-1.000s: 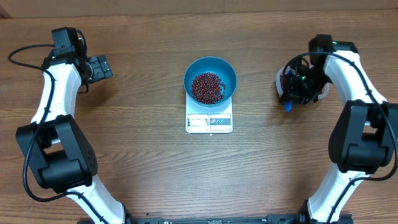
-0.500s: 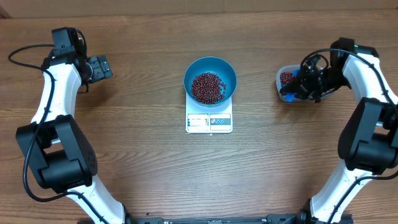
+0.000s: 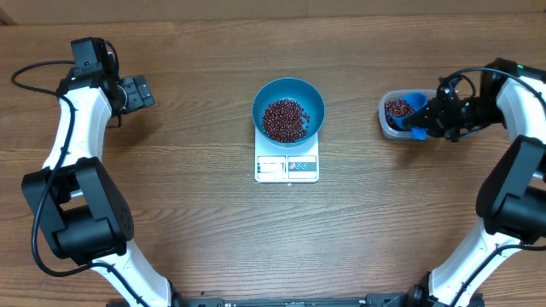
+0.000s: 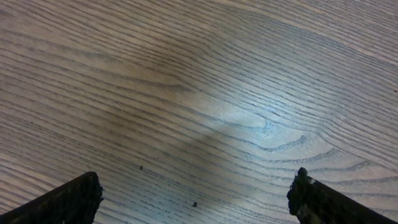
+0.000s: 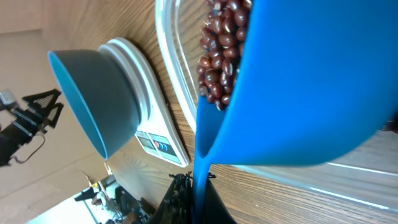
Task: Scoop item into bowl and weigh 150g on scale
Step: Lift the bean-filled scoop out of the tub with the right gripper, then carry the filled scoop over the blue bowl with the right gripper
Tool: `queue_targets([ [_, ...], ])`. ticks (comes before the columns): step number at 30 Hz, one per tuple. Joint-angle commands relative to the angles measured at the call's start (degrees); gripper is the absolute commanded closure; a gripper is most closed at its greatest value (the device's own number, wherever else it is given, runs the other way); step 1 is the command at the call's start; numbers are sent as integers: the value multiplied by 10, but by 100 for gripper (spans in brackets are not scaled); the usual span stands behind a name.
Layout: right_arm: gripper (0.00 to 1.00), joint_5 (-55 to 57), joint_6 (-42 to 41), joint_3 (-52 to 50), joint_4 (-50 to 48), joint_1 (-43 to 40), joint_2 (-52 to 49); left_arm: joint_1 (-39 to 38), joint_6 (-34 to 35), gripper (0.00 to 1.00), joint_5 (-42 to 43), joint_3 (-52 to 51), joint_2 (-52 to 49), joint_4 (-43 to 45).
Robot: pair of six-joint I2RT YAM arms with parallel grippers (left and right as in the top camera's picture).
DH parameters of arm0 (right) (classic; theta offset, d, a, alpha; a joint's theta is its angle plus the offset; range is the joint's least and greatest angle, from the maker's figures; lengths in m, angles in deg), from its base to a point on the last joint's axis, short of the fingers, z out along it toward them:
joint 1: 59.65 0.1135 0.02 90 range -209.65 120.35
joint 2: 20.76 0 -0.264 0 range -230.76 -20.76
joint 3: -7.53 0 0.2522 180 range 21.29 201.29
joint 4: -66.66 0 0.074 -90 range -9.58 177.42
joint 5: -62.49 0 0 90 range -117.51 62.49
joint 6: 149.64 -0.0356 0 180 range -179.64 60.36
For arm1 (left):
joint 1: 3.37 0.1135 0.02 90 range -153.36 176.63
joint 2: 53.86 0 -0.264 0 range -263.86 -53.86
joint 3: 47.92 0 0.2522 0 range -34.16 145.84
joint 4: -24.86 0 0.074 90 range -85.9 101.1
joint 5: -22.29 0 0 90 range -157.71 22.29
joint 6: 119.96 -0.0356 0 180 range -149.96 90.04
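- Right claw [image 5: 198,202] clamps the small blue plastic scoop [image 5: 298,87] in the clear tub [image 3: 385,122], to get tiny red-brown beans [image 5: 221,56].
- Left claw [image 4: 196,196] hangs wide apart, empty.

Both arms are noted as built alike.

Left arm [image 3: 70,141]: the long links are cased in smooth white shells, rounded in section. The joints [image 3: 81,217] are housed in bulky black drums. A thin black cable [image 3: 32,72] is seen looping out beside the upper joint. The left gripper [image 3: 143,92] is black and boxy. Its fingers [image 4: 68,200] are recorded as matt black, with rough, uneven edges.

Right arm [image 3: 522,98]: the same white shells and black joint drums are observed. Black wires [image 3: 456,85] are bundled in loose loops just behind the right gripper [image 3: 431,122], which is likewise black. Its fingers are seen in the wrist view as dark, narrow and tapered.
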Motion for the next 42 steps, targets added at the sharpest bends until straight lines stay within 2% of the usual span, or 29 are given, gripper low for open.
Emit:
queue_targets([
  [1, 96, -35, 79, 21, 11, -11, 3, -2, -3, 1, -7, 5, 0, 2],
  [8, 96, 10, 116, 21, 33, -19, 3, -2, -3, 0, -7, 5, 0, 2],
  [14, 96, 4, 139, 29, 53, -42, 3, -2, -3, 0, -7, 5, 0, 2],
  [16, 96, -21, 170, 41, 67, -48, 3, -2, -3, 1, -7, 5, 0, 2],
  [28, 96, -58, 195, 238, 171, -45, 3, -2, -3, 0, -7, 5, 0, 2],
  [34, 96, -91, 190, 276, 168, 2, 3, -2, -3, 0, -7, 5, 0, 2],
  [42, 96, -83, 154, 275, 102, 161, 3, -2, -3, 0, -7, 5, 0, 2],
])
